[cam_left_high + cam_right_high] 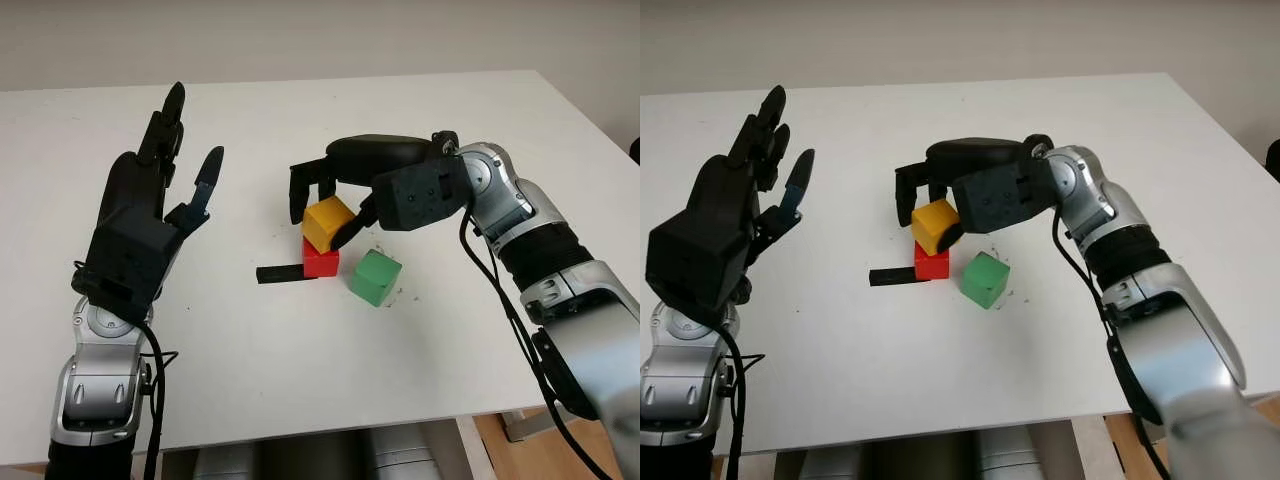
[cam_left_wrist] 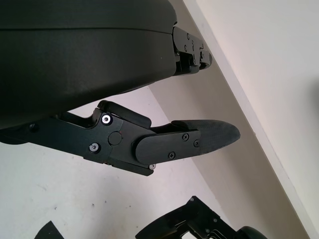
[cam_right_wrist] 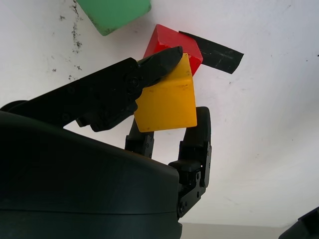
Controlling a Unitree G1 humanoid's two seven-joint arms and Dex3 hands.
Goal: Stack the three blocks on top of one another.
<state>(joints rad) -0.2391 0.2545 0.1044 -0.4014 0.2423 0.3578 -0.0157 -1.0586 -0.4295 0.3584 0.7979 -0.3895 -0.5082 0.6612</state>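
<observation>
My right hand (image 1: 322, 215) is shut on the yellow block (image 1: 328, 220), thumb on one side and two fingers on the other, as the right wrist view shows on the yellow block (image 3: 167, 99). The block is tilted and sits directly over the red block (image 1: 320, 262); whether the two touch I cannot tell. The red block stands on the white table (image 1: 300, 380). The green block (image 1: 376, 277) lies on the table just right of the red one, apart from it. My left hand (image 1: 190, 145) is open and raised above the table's left side.
A short black strip (image 1: 280, 273) lies flat on the table against the red block's left side. The table's front edge runs near the bottom of the view, with a far edge and wall behind.
</observation>
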